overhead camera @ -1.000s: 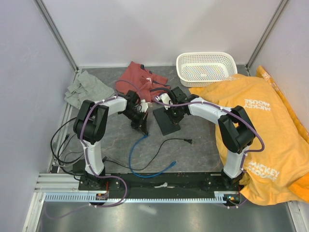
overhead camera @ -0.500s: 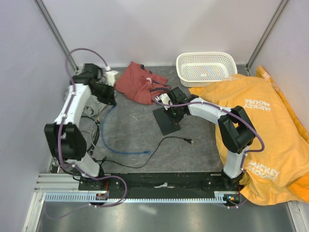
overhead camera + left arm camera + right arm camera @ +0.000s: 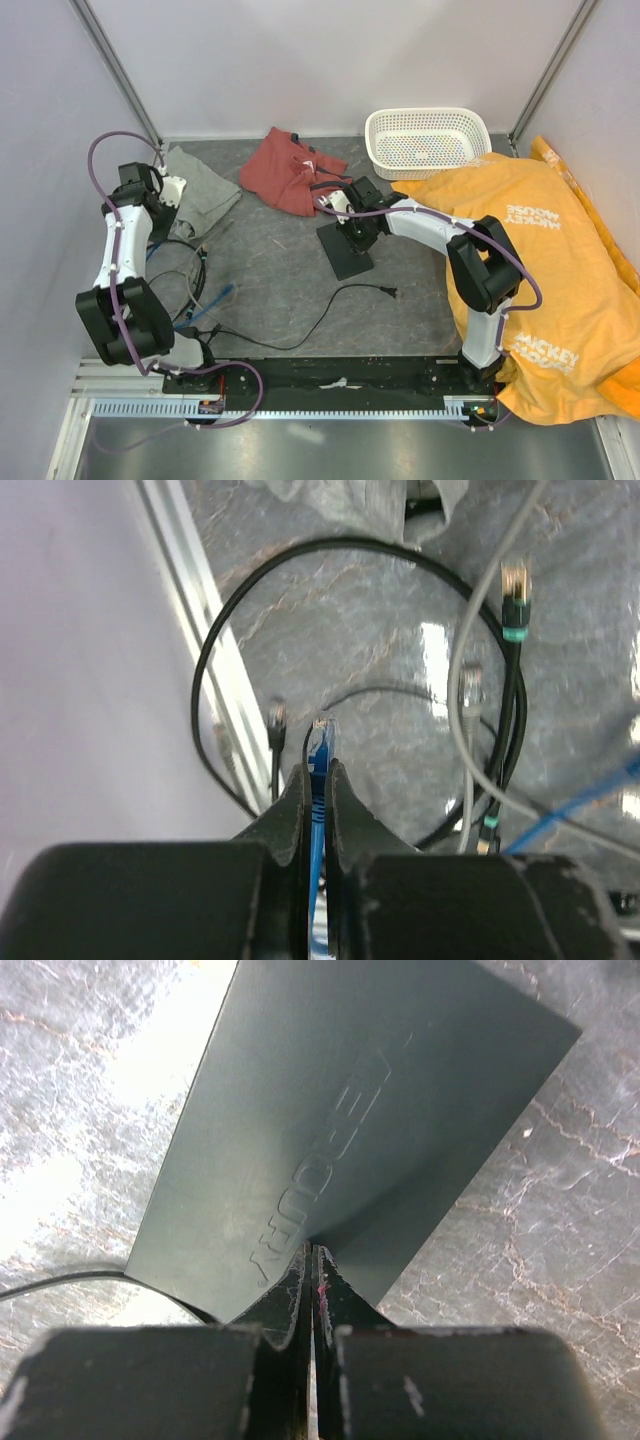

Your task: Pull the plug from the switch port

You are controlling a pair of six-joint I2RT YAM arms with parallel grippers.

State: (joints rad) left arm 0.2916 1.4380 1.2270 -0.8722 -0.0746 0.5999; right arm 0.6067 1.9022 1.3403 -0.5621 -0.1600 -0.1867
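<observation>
The switch [image 3: 345, 250] is a flat black box lying mid-table; its top fills the right wrist view [image 3: 350, 1130]. My right gripper [image 3: 353, 230] is shut, and its closed fingertips [image 3: 312, 1252] rest on the switch's top. My left gripper [image 3: 158, 215] is far from the switch, at the table's left edge. It is shut on the blue cable [image 3: 317, 800] just behind its plug [image 3: 320, 738], which sticks out past the fingertips, free in the air. The rest of the blue cable [image 3: 205, 300] trails on the floor at the left.
A tangle of black and grey cables [image 3: 185, 285] lies under the left gripper beside the aluminium rail [image 3: 200, 630]. A black power cord [image 3: 345, 300] runs in front of the switch. Red cloth [image 3: 295, 170], grey cloth [image 3: 205, 190], white basket [image 3: 427, 140] and orange cloth [image 3: 540, 260] lie around.
My left arm swung from beside the switch out to the far left edge, taking the blue cable and its plug with it. The right gripper stayed on the switch.
</observation>
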